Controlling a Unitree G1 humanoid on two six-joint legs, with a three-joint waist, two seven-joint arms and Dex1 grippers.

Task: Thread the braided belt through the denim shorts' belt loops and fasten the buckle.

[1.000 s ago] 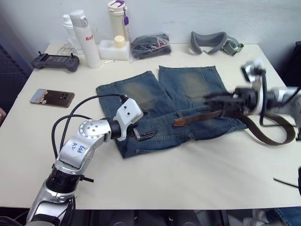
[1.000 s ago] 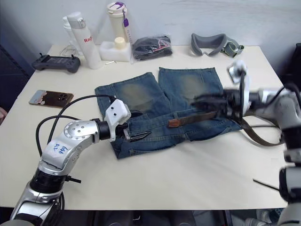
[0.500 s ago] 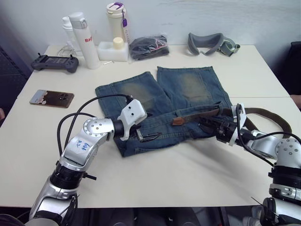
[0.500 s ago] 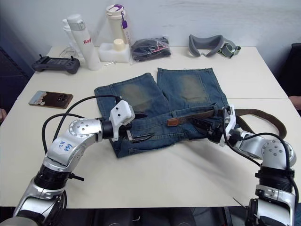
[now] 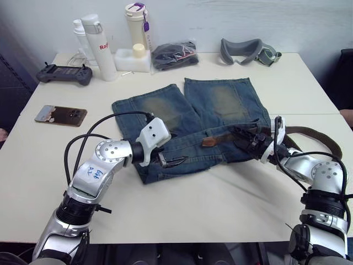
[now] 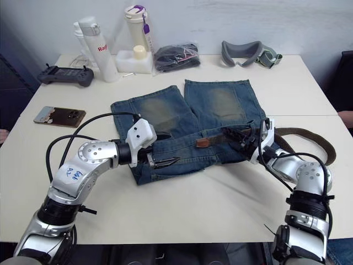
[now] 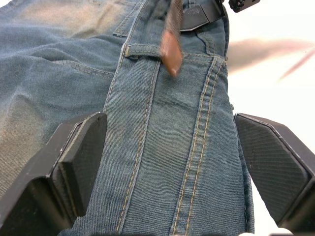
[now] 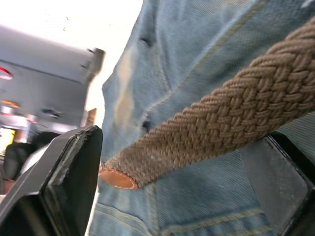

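Note:
The denim shorts (image 5: pixel 220 99) lie flat mid-table with the waistband toward me. The braided belt (image 5: pixel 317 134) runs from a loop on the table at the right across the waistband to its reddish-brown tip (image 5: pixel 209 142). My right gripper (image 5: pixel 242 138) is over the waistband's right part, fingers apart, and the belt (image 8: pixel 221 128) passes between them. My left gripper (image 5: pixel 174 161) hovers open over the waistband's left part with nothing between its fingers. In the left wrist view the belt tip (image 7: pixel 170 49) hangs just over one of the belt loops (image 7: pixel 140 50). The buckle is hidden.
Along the table's far edge stand a game controller (image 5: pixel 65 73), three bottles (image 5: pixel 100 47), a white box (image 5: pixel 132 58), a black bundle in a plastic bag (image 5: pixel 175 53) and grey goggles (image 5: pixel 248 51). A phone (image 5: pixel 60 115) lies at the left.
My right arm came down from a raised position at the right to the waistband, then edged slightly further over the shorts. The belt tip and my left gripper stayed about where they were.

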